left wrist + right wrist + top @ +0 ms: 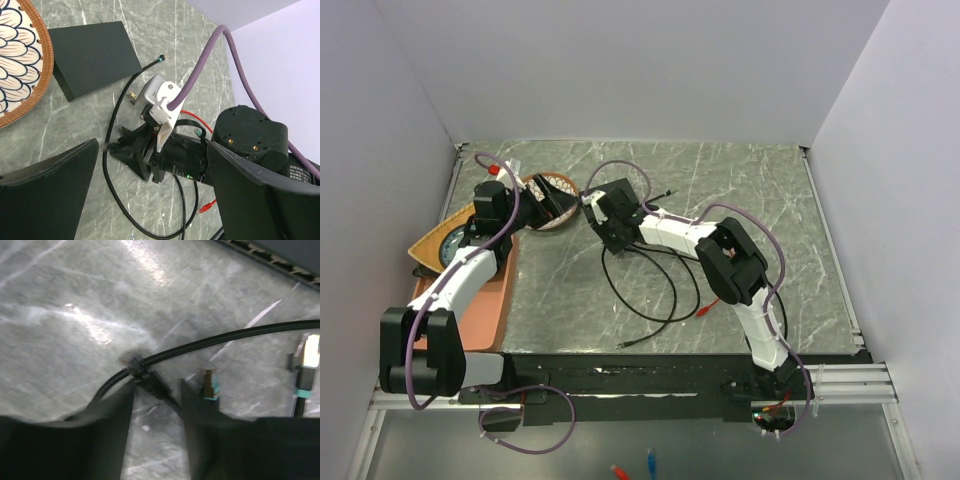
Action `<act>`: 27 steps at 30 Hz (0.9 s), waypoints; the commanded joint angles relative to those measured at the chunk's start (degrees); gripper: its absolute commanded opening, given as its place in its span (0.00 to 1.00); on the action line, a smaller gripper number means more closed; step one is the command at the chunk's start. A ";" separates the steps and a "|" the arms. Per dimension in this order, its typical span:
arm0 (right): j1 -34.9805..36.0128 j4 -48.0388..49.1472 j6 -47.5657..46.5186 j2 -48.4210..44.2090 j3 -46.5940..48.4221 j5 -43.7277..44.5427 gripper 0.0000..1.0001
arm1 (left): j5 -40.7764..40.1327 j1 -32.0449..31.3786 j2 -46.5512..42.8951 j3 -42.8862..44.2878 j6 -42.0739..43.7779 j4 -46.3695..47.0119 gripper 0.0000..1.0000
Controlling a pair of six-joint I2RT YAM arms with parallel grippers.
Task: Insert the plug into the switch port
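Observation:
The switch (92, 55) is a flat matte-black box lying beside the patterned dish; it also shows in the top view (620, 195). Its row of sockets shows at the far top of the right wrist view (280, 260). My right gripper (156, 390) is low over the table with its jaws apart. A black plug (149, 381) on its black cable (107, 165) lies between the fingers, near the left one. In the top view the right gripper (613, 243) is just in front of the switch. My left gripper (152, 150) is wide open and empty, hovering by the dish (545, 200).
The round patterned dish (20, 60) lies left of the switch. Two teal-banded plugs (210, 385) lie by the right finger. A red plug (205, 207) and black cable loops (650, 300) lie in front. An orange tray (485, 300) stands at the left edge.

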 commanded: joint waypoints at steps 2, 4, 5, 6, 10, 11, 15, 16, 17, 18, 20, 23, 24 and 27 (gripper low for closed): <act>0.18 -0.16 -1.89 1.84 1.96 0.34 0.13 | 0.43 0.30 -3.57 0.96 0.25 2.28 0.96; 0.18 -0.08 -2.15 1.23 1.52 2.36 0.00 | 0.34 0.30 -4.89 0.17 0.16 2.98 0.96; 0.09 -0.07 -2.16 0.62 0.56 4.46 0.00 | 0.43 0.30 -5.33 -0.09 0.07 3.42 0.96; 0.18 0.53 -2.33 -1.30 -0.40 5.18 0.00 | 0.43 0.30 -6.20 -0.36 0.07 3.68 0.96; 0.09 3.88 -3.12 -9.30 -5.68 7.91 0.00 | 1.05 0.30 -9.45 -3.69 -0.89 8.77 0.96; 0.18 3.97 -3.03 -12.63 -7.08 7.91 0.00 | 0.87 0.30 -11.03 -4.39 -1.33 9.39 0.96; 0.18 4.14 -2.42 -20.55 -10.25 6.76 0.00 | 0.69 0.21 -13.76 -4.76 -0.37 10.46 0.96; 0.01 4.32 -1.98 -22.05 -11.48 7.03 0.00 | 1.73 0.21 -14.12 -4.67 -0.11 10.37 0.96; 0.09 4.15 -1.37 -24.59 -12.01 7.20 0.00 | 2.09 0.21 -14.82 -4.84 -0.45 11.24 0.96; 0.09 4.23 -0.67 -25.83 -12.54 6.77 0.00 | 2.79 0.12 -15.17 -5.45 -0.63 12.03 0.96; 0.09 3.88 -0.14 -29.07 -13.59 5.45 0.00 | 4.81 0.03 -16.05 -5.98 -1.24 14.57 0.96; 0.09 4.41 0.83 -33.21 -15.44 1.50 0.00 | 6.75 -0.84 -15.97 -5.46 -0.72 15.29 0.96; 0.18 4.93 1.18 -34.53 -16.14 0.36 0.00 | 6.93 -1.37 -15.79 -4.41 -0.02 13.98 0.96; 0.18 7.64 1.88 -40.50 -20.61 -3.60 0.00 | 6.49 -3.74 -16.23 -3.26 2.71 12.31 0.96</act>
